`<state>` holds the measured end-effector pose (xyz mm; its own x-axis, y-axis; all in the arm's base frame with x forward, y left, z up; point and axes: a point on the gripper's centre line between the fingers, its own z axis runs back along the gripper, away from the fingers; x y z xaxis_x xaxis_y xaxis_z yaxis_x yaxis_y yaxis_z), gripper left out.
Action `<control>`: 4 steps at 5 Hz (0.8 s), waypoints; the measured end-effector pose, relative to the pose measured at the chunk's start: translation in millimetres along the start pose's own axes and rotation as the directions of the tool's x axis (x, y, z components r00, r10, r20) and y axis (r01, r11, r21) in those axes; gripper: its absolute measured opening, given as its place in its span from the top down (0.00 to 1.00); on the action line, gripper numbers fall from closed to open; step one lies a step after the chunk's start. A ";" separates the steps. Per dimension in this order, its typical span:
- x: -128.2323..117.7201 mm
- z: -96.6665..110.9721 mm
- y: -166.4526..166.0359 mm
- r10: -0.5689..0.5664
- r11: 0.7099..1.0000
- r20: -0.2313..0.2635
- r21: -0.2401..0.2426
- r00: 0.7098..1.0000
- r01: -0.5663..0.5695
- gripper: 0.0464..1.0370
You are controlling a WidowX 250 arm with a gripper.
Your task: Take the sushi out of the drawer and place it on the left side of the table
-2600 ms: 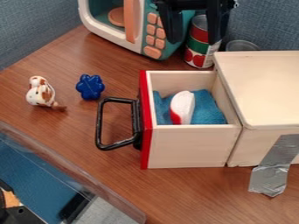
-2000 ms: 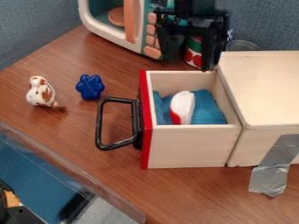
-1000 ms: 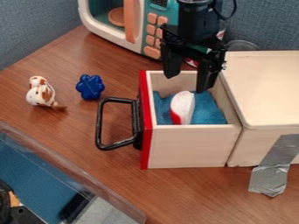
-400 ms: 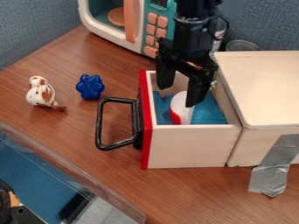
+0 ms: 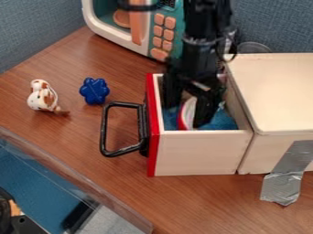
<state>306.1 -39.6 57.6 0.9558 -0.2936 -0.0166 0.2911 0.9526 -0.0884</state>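
Two wide-parted fingers (image 5: 209, 106) of the black tool (image 5: 185, 115) hang down inside the pulled-out wooden drawer (image 5: 198, 153), one on each side of the red-and-white sushi (image 5: 189, 112), which sits on the blue cloth (image 5: 222, 120). Left of the drawer in the camera view, the worktop (image 5: 119, 183) carries a blue flower-shaped piece (image 5: 94, 90) and, further left, a white figure with brown patches (image 5: 42, 96); behind them stands a toy microwave (image 5: 110, 28) with orange buttons.

Black robot arm (image 5: 200, 50) hanging in from the top edge, nearly upright, jaws pointing down, spread apart
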 end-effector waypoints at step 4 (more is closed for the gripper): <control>-2.4 18.6 -14.1 -0.025 0.995 0.097 -0.089 0.995 0.034 0.47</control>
<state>300.5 -50.8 77.4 0.9477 -0.3085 0.0822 0.3185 0.9312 -0.1771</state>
